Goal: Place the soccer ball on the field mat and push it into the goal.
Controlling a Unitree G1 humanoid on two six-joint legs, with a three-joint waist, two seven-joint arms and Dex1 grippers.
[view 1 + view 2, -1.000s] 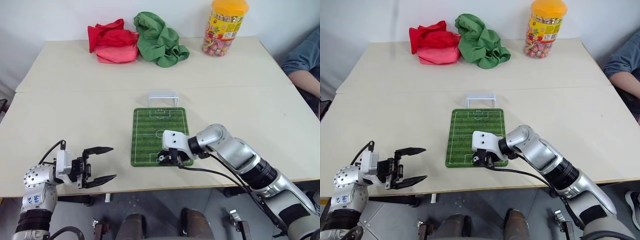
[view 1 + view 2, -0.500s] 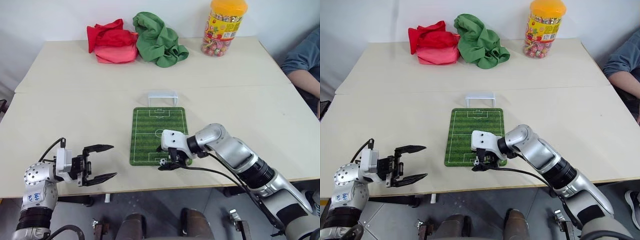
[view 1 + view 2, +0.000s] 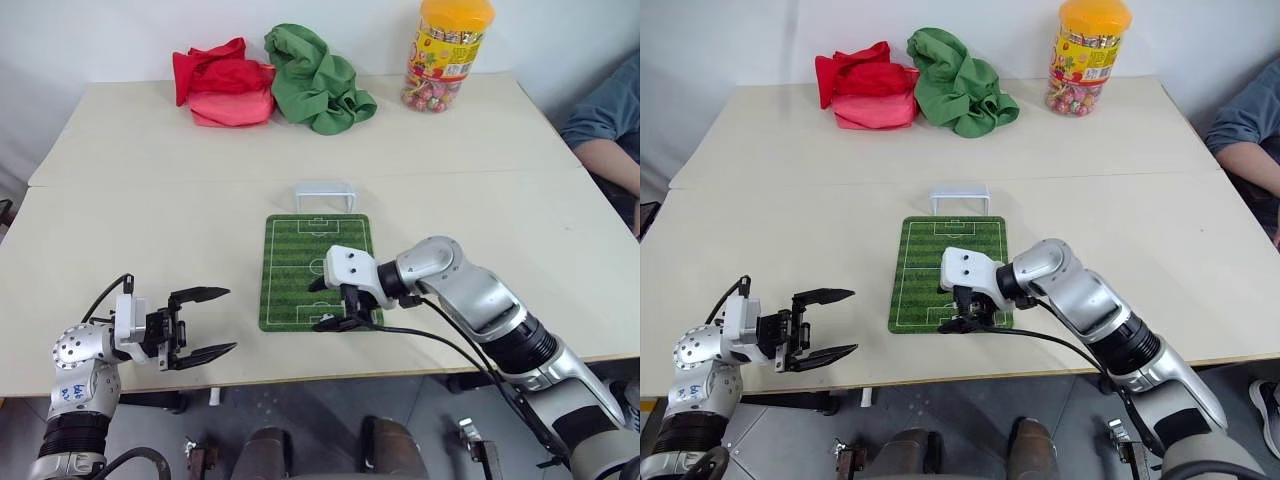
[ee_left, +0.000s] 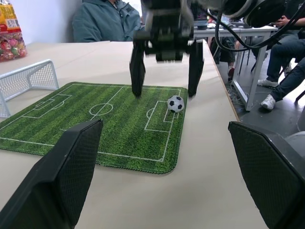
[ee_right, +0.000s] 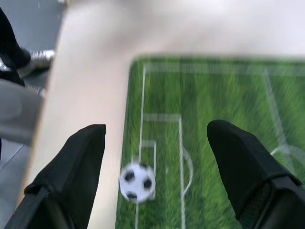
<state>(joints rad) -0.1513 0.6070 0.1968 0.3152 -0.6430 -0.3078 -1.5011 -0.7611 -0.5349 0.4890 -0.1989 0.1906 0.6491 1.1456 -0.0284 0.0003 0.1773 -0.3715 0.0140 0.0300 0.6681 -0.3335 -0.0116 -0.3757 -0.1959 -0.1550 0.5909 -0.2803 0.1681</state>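
The soccer ball, tiny and white with black patches, rests free on the near end of the field mat, inside the painted penalty box. My right gripper hangs open just above it, one finger on either side, touching nothing. In the right wrist view the ball lies on the mat between the two black fingers. The white goal stands at the mat's far end. My left gripper is open and empty over the table's near left edge, pointing toward the mat.
A red cloth, a plain green cloth and a candy jar sit along the far edge of the table. A person's sleeve shows at the right edge. The table's front edge runs just below the mat.
My right gripper opened and let the ball go onto the mat's near end, then rose a little. The left gripper stayed where it was.
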